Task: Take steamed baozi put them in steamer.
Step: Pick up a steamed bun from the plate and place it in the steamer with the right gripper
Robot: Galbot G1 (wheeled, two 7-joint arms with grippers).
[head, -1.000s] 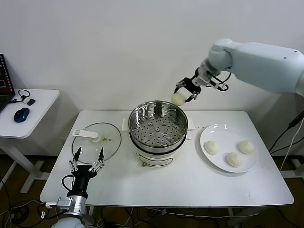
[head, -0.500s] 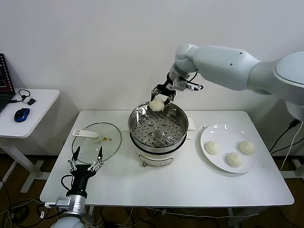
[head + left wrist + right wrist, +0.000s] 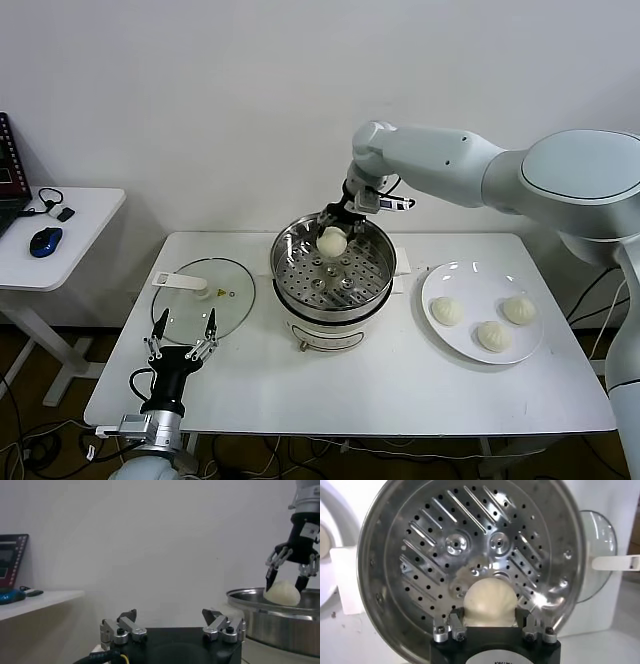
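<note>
The white counter (image 3: 400,390) carries everything, with the steamer (image 3: 334,268) at its centre, the white plate (image 3: 483,311) to its right and the glass lid (image 3: 203,300) lying flat to its left. Three steamed baozi (image 3: 447,311) wait on the plate, well apart from the steamer. The right arm reaches in from the right, and the right pincer (image 3: 333,232) hangs over the far side of the perforated tray (image 3: 470,545), its fingers held wide apart around a fourth bun (image 3: 489,602) (round, so no long axis matters). The tray lies straight below the bun, so the coming move is judged a short drop or lowering. The left pincer (image 3: 183,337) is parked near the counter's near-left edge, fingers spread wide and empty.
</note>
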